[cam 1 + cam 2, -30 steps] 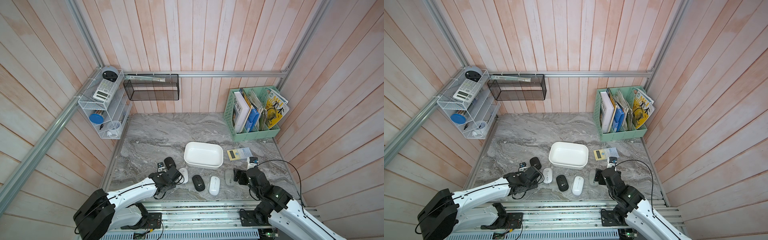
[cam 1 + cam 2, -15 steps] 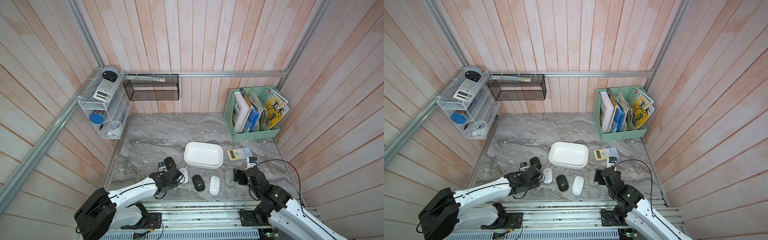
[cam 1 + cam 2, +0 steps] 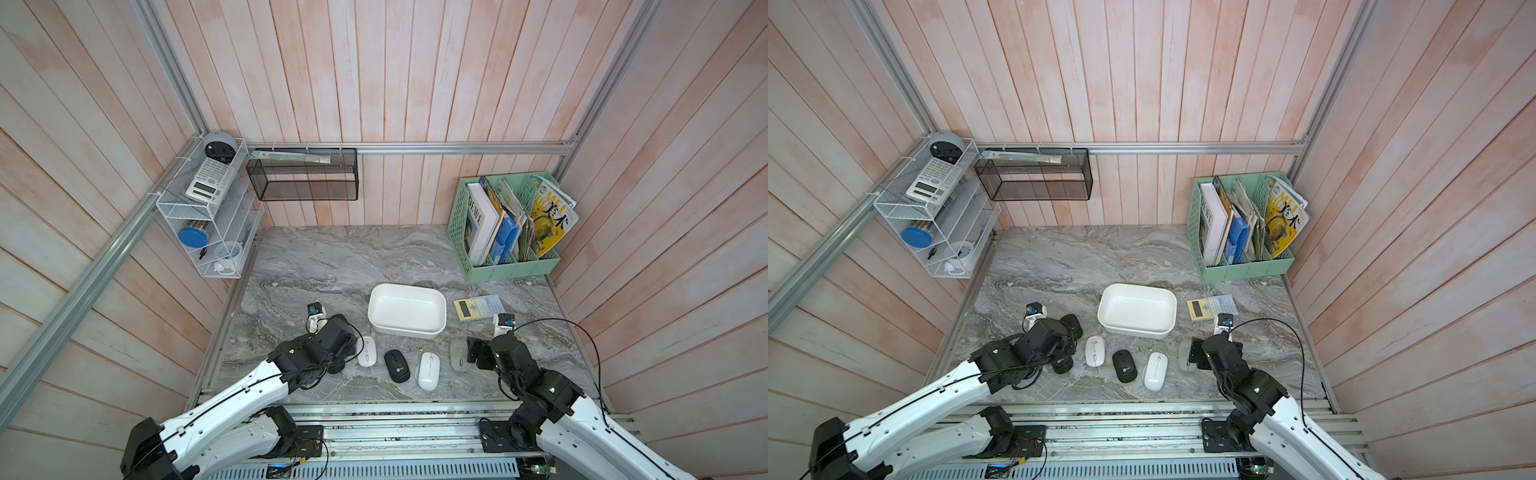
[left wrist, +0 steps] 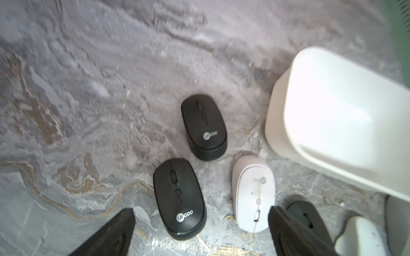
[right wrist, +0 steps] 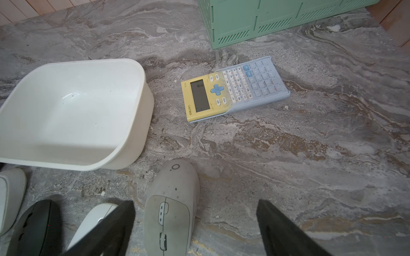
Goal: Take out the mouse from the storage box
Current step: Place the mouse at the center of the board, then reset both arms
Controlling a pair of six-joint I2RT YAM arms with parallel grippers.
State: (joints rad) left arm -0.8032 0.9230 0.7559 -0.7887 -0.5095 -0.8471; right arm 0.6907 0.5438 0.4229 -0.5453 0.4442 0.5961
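Box [image 3: 403, 329] is empty; mice [image 3: 396, 365] lie on the table [image 3: 332, 257]. Left end effector [image 4: 200, 209] and right end effector [image 5: 195, 202] gape wide, holding nothing. I judge the task complete.

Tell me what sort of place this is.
Probably a mock office desk nook set up as a robot test cell: a mint-green file holder of books and magazines, a calculator and computer mice on a marble-look tabletop, enclosed by plank walls on aluminium framing.

Left arm [image 3: 232, 395]: stretched forward, wrist pitched down.
Left end effector [image 4: 200, 212]: jaws spread wide, nothing gripped.
Right arm [image 3: 582, 436]: stretched forward, wrist pitched down.
Right end effector [image 5: 195, 204]: jaws spread wide, nothing gripped.
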